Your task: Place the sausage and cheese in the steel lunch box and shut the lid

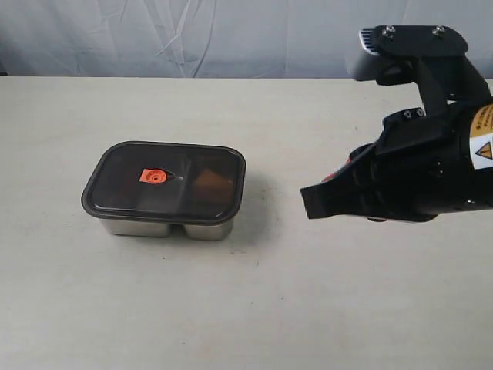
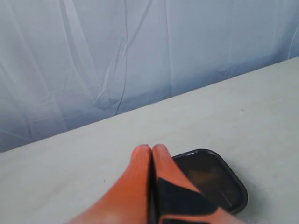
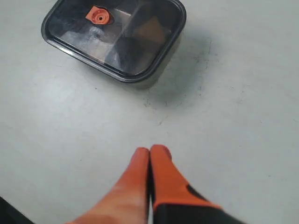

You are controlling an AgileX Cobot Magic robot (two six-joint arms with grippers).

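The steel lunch box [image 1: 166, 227] stands left of centre on the table with the dark lid [image 1: 115, 185] seated flat on it, orange valve tab [image 1: 152, 176] up. Through the tinted lid a dim orange-brown wedge, the cheese [image 1: 206, 181], shows in the right compartment. I cannot make out the sausage under the lid. My right gripper [image 1: 316, 202] hangs to the right of the box, apart from it, shut and empty [image 3: 149, 150]. In the left wrist view my left gripper [image 2: 152, 147] is also shut and empty, with a corner of the lid [image 2: 233, 186] beyond it.
The pale table [image 1: 254, 308] spreads all around the box. A wrinkled grey-blue backdrop [image 1: 192, 35] hangs behind the far edge. The right arm's black body [image 1: 431, 154] fills the right side of the exterior view.
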